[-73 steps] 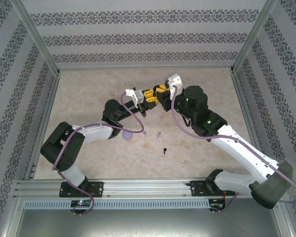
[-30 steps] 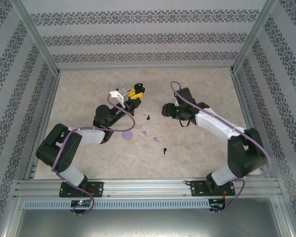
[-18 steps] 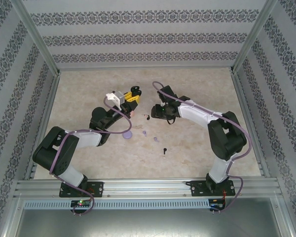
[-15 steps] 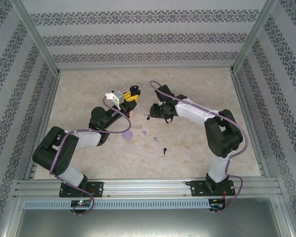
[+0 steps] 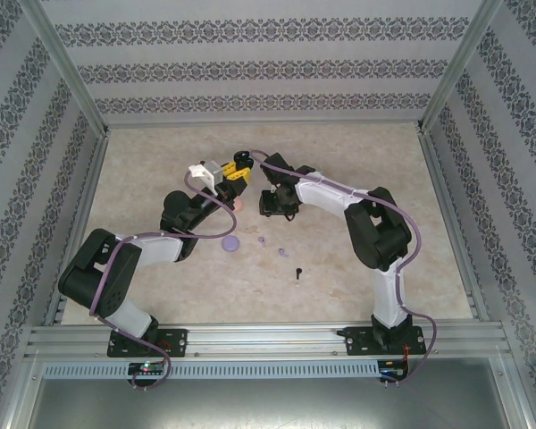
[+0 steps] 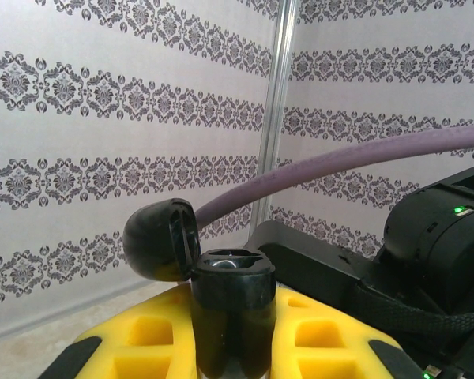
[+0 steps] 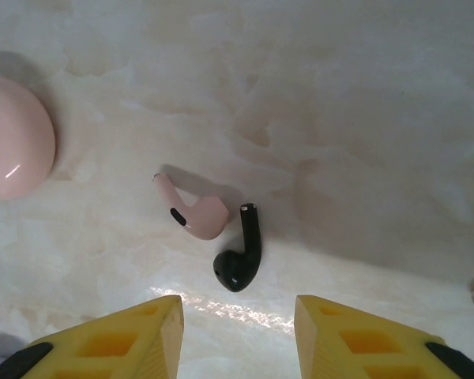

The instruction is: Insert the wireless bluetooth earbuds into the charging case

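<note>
A: Where is the black earbud (image 7: 238, 257)?
B: Flat on the table (image 7: 363, 118), just ahead of the right gripper (image 7: 237, 332). Its long axis runs 12 to 6 o'clock, stem tip at 12.
A: The pink earbud (image 7: 193, 213)?
B: Just beside it at 10 o'clock, stem toward 10.
A: The grippers?
B: The right one's jaws stand partly apart, empty. The left gripper (image 6: 233, 347) clamps the black charging case (image 6: 231, 276) upright, lid open.
</note>
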You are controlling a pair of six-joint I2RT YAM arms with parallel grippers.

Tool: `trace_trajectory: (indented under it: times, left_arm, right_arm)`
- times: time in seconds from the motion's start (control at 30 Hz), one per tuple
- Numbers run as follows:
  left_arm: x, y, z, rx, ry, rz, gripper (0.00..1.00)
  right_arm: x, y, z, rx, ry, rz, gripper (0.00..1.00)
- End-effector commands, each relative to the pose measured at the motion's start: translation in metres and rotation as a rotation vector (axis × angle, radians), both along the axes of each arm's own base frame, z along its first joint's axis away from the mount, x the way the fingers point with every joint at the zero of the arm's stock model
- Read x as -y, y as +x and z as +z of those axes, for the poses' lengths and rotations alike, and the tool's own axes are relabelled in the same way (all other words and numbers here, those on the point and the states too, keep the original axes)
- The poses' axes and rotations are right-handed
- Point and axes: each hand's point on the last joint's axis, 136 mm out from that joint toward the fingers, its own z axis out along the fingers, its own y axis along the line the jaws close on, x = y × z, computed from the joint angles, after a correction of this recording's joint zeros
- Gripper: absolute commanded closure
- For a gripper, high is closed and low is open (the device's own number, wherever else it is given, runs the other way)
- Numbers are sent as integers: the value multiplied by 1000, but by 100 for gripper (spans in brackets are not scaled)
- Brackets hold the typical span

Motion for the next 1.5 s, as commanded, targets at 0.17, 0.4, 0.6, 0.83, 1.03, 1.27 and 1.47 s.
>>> trace_trajectory:
  times: [0.17, 0.4, 0.6, 0.83, 1.03, 1.27, 1.47]
  left_arm:
    - [-6, -1, 27, 76, -41, 0, 100]
    - [-6, 1, 28, 78, -49, 2, 100]
    - [-5, 3, 28, 77, -56, -2, 100]
    - [-6, 4, 26, 67, -60, -1, 100]
    - [-5, 5, 28, 70, -65, -3, 100]
    - [-4, 7, 28, 64, -71, -6, 100]
    - [-3, 9, 27, 56, -75, -17, 100]
  right_arm:
    - [1, 4, -14, -16, -71, 17, 60]
    - [-6, 7, -20, -24, -68, 18, 63]
    - [-6, 10, -28, -32, -78, 14, 65]
    - [-3, 7, -31, -39, -92, 15, 72]
    - [1, 0, -32, -50, -105, 19, 83]
    - [12, -12, -23, -40, -116, -4, 91]
    - [29, -26, -6, -17, -108, -44, 91]
